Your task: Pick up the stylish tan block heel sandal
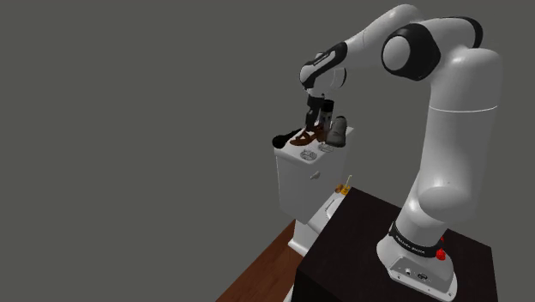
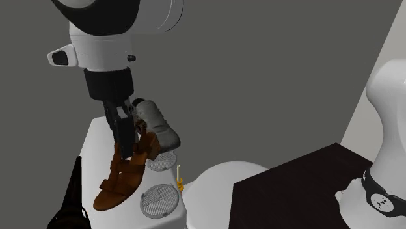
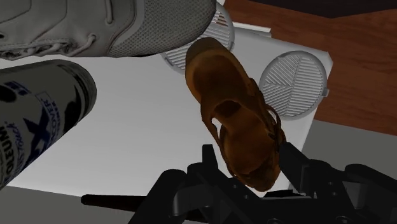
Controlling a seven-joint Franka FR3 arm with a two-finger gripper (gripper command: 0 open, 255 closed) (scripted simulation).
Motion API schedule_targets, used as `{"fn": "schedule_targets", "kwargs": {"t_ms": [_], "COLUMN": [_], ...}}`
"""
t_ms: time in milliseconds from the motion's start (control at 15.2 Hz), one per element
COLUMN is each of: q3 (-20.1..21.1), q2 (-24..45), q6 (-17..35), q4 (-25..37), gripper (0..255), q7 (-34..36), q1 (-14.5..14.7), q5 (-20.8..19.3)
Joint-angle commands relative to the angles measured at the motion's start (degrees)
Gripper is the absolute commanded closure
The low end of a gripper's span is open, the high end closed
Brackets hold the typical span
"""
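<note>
The black gripper (image 3: 254,164) clasps the brown strappy sandal (image 3: 230,108) by its front part, toe tilted down over the white toilet tank lid (image 3: 140,133). Beside it lies a pale can (image 3: 38,121) with blue lettering, a large "X" legible. Beyond are a grey sneaker (image 3: 108,25) and two ribbed round buttons (image 3: 294,86).

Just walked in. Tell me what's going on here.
The white arm's black gripper clasps the brown strappy block-heel sandal over the top of the white toilet tank. A grey sneaker lies right beside the sandal, and a white cylinder with blue print is close by. Whether the sandal is already clear of the tank top is hard to tell.
</note>
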Motion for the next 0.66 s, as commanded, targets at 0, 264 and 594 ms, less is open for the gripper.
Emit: {"fn": "schedule_targets", "kwargs": {"t_ms": [0,264,594], "q3": [-0.2,-0.6,-0.8], "q2": [-0.7,-2.1,-3.1], "q6": [-1.2,-3.8,-5.9], "q4": [0.7,2.2,3.5], "gripper": [255,255,255], "q7": [0.4,1.3,2.0], "q1": [0.1,0.4,0.5], "q5": [-0.6,-1.8,-2.6]}}
